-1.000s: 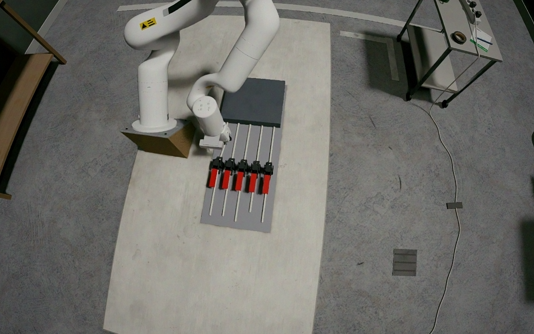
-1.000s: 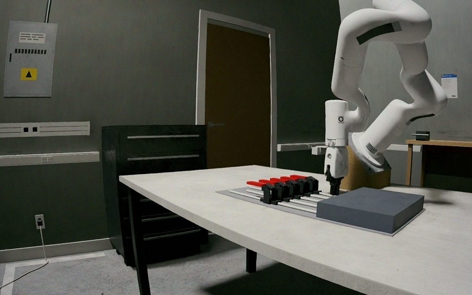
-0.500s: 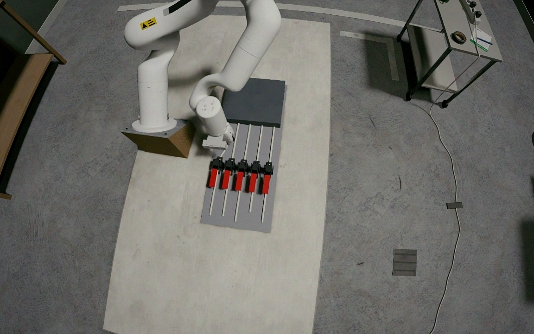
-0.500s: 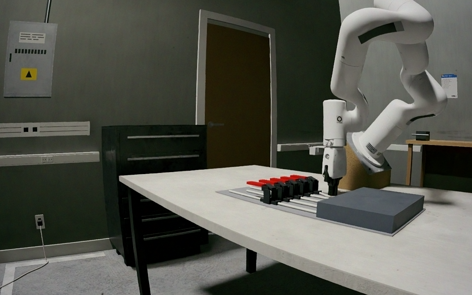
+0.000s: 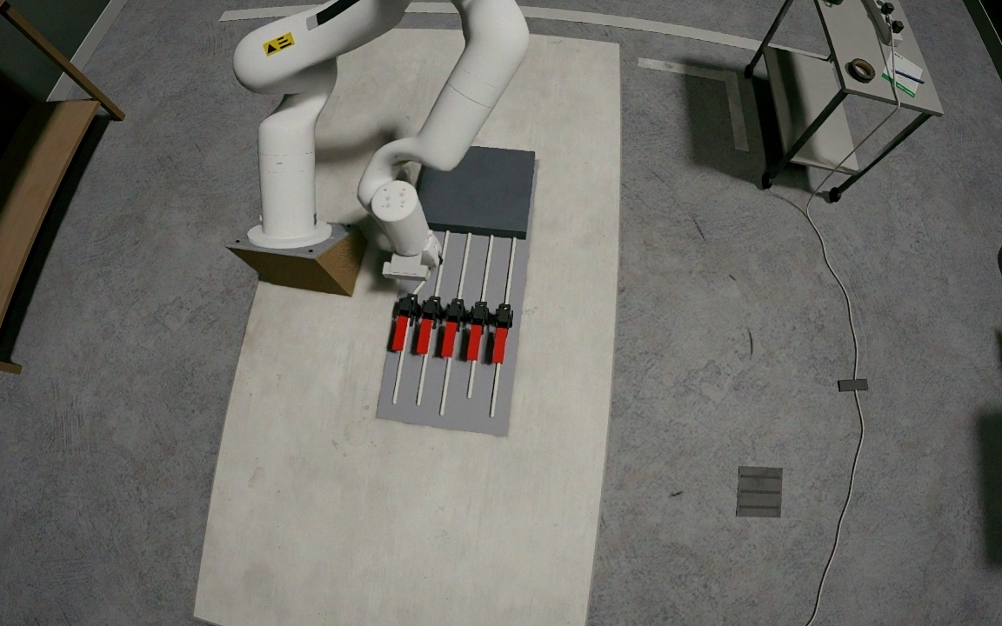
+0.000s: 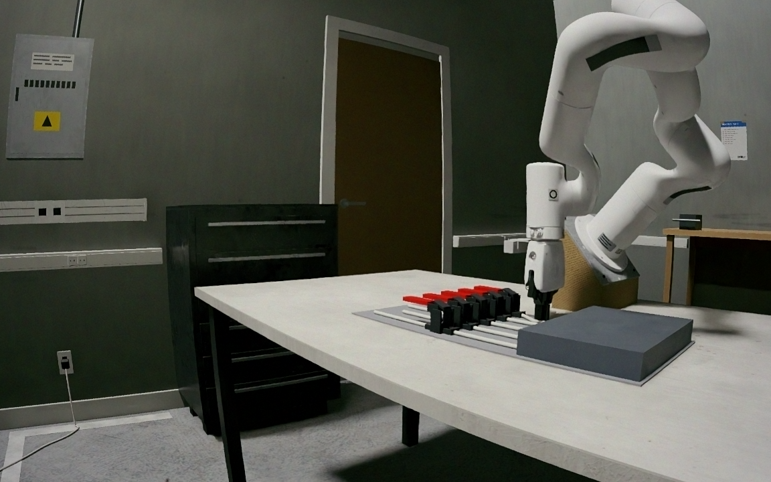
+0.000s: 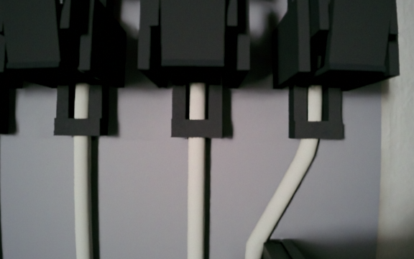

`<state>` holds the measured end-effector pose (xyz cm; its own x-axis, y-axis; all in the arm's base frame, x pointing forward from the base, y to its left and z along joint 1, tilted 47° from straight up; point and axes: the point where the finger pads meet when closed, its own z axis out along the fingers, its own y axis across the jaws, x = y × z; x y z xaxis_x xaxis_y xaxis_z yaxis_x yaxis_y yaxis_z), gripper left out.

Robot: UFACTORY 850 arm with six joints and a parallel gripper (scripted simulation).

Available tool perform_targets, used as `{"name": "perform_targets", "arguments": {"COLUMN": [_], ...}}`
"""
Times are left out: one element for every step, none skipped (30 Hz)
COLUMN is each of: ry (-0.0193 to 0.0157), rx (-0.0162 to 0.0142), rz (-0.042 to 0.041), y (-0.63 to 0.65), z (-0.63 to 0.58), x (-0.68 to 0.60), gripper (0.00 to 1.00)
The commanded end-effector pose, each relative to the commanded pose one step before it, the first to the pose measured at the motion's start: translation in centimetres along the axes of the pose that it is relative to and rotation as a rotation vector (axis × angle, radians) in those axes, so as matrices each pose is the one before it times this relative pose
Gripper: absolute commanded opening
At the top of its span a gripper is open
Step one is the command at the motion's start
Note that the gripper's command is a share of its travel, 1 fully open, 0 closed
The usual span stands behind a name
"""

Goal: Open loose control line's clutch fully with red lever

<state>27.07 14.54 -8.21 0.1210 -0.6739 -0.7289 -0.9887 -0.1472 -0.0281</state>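
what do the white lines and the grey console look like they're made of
The white lines look like smooth, matte cord, probably flexible: the one beside the closed gripper bends sideways while the others run straight. The grey console looks rigid and matte, likely painted metal or plastic: flat faces, sharp edges, no shine.

Dark grey walls, brown door (image 6: 388,161), black drawer cabinet (image 6: 253,311), concrete floor (image 5: 723,327).

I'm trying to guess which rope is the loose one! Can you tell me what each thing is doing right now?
gripper: shut, holding nothing, low beside the end line.
end line: bent sideways below its clutch.
other lines: straight.
red levers: all five lying flat, none lifted.
clutches: each with its line running through it.
grey console: closed box, inside hidden.
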Motion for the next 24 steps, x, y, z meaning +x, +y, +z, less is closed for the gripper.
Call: {"name": "perform_targets", "arguments": {"ry": [-0.00044,0.00000,0.00000,0.00000,0.00000,0.00000,0.00000,0.00000,0.00000,0.00000,0.00000,0.00000,0.00000,0.00000,0.00000,0.00000,0.00000,0.00000,0.00000,0.00000,0.00000,0.00000,0.00000,0.00000], "rx": [0.00265,0.00000,0.00000,0.00000,0.00000,0.00000,0.00000,0.00000,0.00000,0.00000,0.00000,0.00000,0.00000,0.00000,0.00000,0.00000,0.00000,0.00000,0.00000,0.00000,0.00000,0.00000,0.00000,0.00000], "rz": [-0.00087,0.00000,0.00000,0.00000,0.00000,0.00000,0.00000,0.00000,0.00000,0.00000,0.00000,0.00000,0.00000,0.00000,0.00000,0.00000,0.00000,0.00000,0.00000,0.00000,0.00000,0.00000,0.00000,0.00000], "y": [-0.158,0.000,0.000,0.000,0.000,0.000,0.000,0.000,0.000,0.000,0.000,0.002,0.000,0.000,0.006,0.011,0.017,0.024,0.032,0.040,0.049,0.058,0.067,0.076], "z": [-0.035,0.000,0.000,0.000,0.000,0.000,0.000,0.000,0.000,0.000,0.000,0.000,0.000,0.000,0.000,0.000,0.000,0.000,0.000,0.000,0.000,0.000,0.000,0.000], "x": [0.004,0.000,0.000,0.000,0.000,0.000,0.000,0.000,0.000,0.000,0.000,0.000,0.000,0.000,0.000,0.000,0.000,0.000,0.000,0.000,0.000,0.000,0.000,0.000], "gripper": [0.00,0.00,0.00,0.00,0.00,0.00,0.00,0.00,0.00,0.00,0.00,0.00,0.00,0.00,0.00,0.00,0.00,0.00,0.00,0.00,0.00,0.00,0.00,0.00]}}
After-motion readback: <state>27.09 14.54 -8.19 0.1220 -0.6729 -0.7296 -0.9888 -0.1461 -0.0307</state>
